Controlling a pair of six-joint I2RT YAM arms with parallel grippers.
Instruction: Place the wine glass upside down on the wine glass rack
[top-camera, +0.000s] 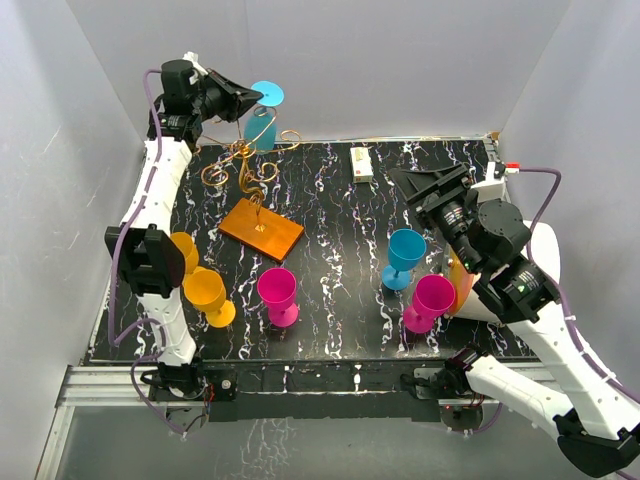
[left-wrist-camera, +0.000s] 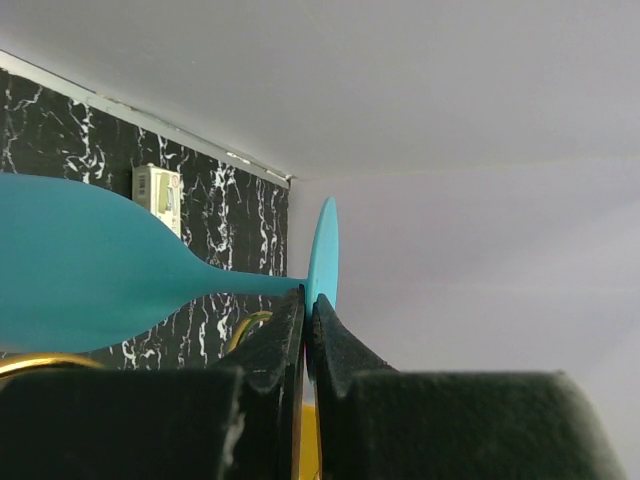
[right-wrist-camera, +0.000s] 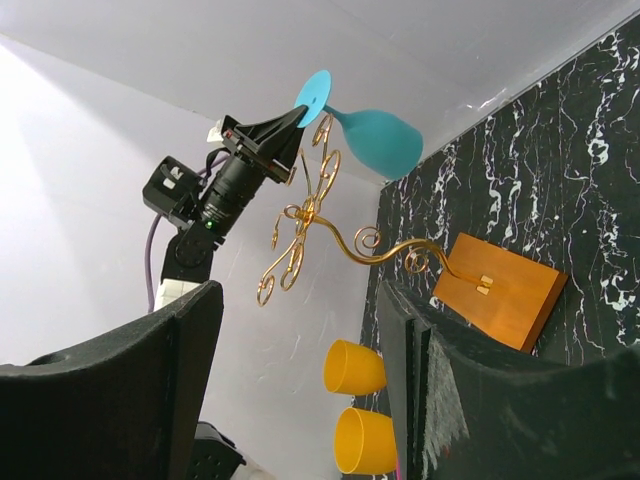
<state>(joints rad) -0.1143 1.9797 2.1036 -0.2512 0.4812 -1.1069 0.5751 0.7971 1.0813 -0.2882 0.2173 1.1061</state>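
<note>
My left gripper (top-camera: 250, 103) is shut on the round foot of a blue wine glass (top-camera: 262, 122). It holds the glass upside down at the top of the wine glass rack (top-camera: 247, 172), a gold wire tree on an orange-brown base (top-camera: 261, 229). In the left wrist view the jaws pinch the foot (left-wrist-camera: 322, 250) near its edge, with the bowl (left-wrist-camera: 70, 265) to the left. In the right wrist view the glass (right-wrist-camera: 372, 136) hangs beside the rack's curled arms (right-wrist-camera: 310, 205). My right gripper (top-camera: 408, 183) is open and empty at the right.
Two orange glasses (top-camera: 205, 293) stand at the left. A pink glass (top-camera: 278, 294) stands near the front middle. A blue glass (top-camera: 404, 256) and a pink glass (top-camera: 430, 301) stand at the right. A small white box (top-camera: 362, 164) lies at the back.
</note>
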